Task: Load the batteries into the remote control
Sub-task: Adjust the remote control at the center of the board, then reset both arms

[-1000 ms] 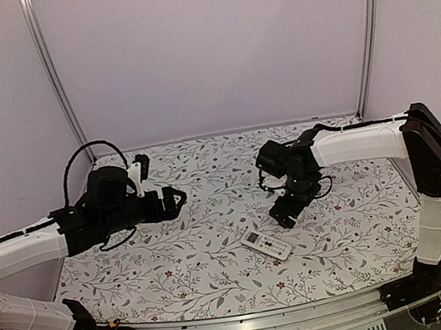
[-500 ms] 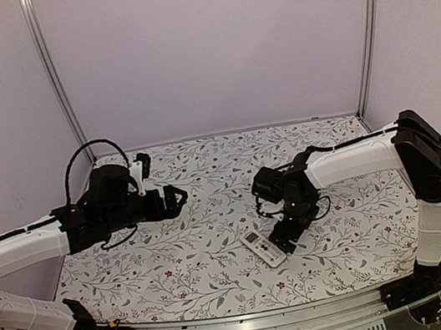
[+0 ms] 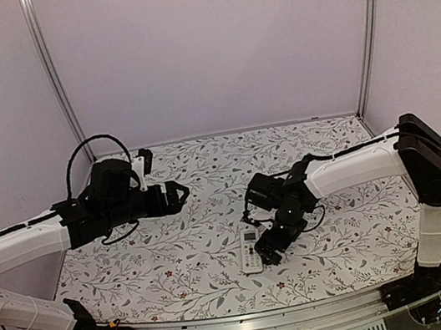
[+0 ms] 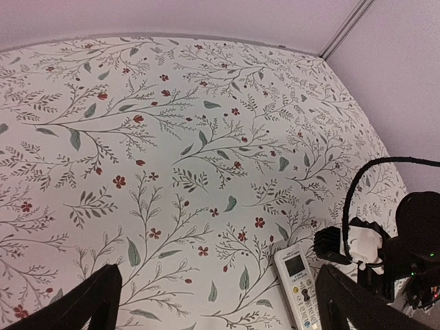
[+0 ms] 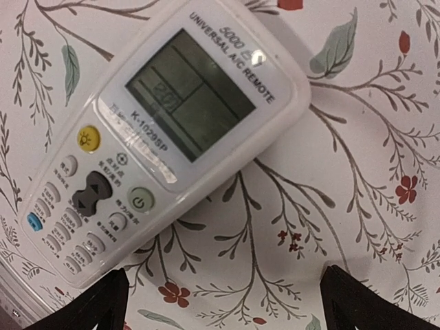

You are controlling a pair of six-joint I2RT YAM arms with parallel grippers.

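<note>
Remote control position: the remote control [image 3: 252, 253] lies flat on the table [image 3: 177, 257], in the near centre of the surface, slightly toward the right arm's side
Remote control orientation: white front up; its long axis runs roughly from the near edge toward the far edge in the overhead view
Remote control face: the right wrist view shows the screen [image 5: 189, 93] at one end and the buttons [image 5: 93, 196] at the other, among them one yellow, one green and one blue
Right gripper position: the right gripper [image 3: 270, 248] is low over the table, just beside the remote control on its right side
Right gripper state: jaws spread wide apart, nothing between them; in its own wrist view the two dark fingers [image 5: 103, 302] sit at the bottom corners, with bare table between them
Right gripper contact: the left-hand finger is very near the button end of the remote control [image 5: 165, 144]; whether it touches cannot be told
Left gripper position: the left gripper [image 3: 177, 196] hangs above the left half of the table, well apart from the remote control, pointing toward the centre
Left gripper state: jaws wide apart and holding nothing; its wrist view shows patterned table and the remote control beyond and between the fingers [image 4: 96, 299]
Left wrist view: the remote control [image 4: 299, 285] appears at the lower right, beside the dark right gripper [image 4: 385, 265]
Table surface: white covering printed with grey-green leaves and small red flowers
</note>
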